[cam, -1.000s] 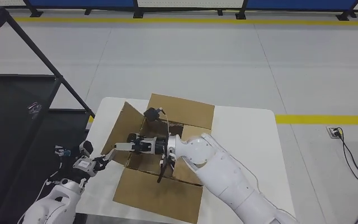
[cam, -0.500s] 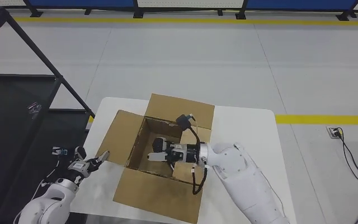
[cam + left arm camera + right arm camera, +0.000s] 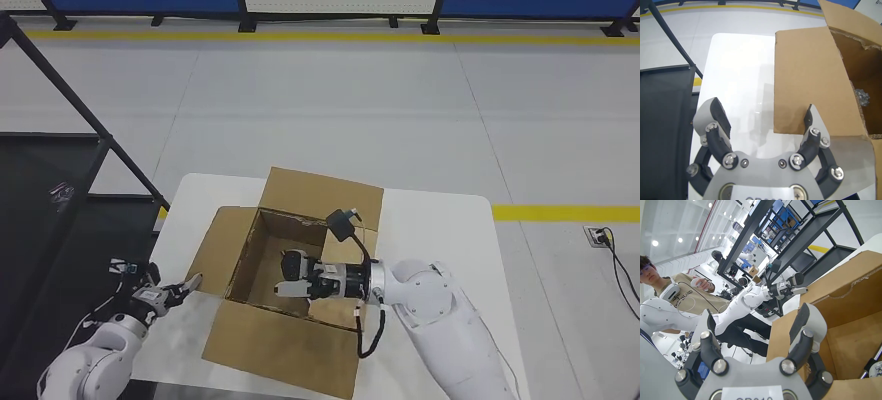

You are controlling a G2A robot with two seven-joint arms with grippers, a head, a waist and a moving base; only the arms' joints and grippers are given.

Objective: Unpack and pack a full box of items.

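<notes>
Top view, box: cardboard box mid-table, flaps open.
Top view, right gripper: inside box, arm from 3 o'clock.
Top view, left gripper: at box's 8 o'clock.
Left wrist view: fingers spread, flap corner between them.
Right wrist view: fingers spread, nothing held.

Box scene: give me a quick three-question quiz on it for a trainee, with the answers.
1. True or false: the left gripper has its jaws shut.
2. Where is the right gripper? A: in the open top of the box. B: beside the box. C: far off from the box.
3. Is the box open or closed?
Key: 1 false; 2 A; 3 open.
</notes>
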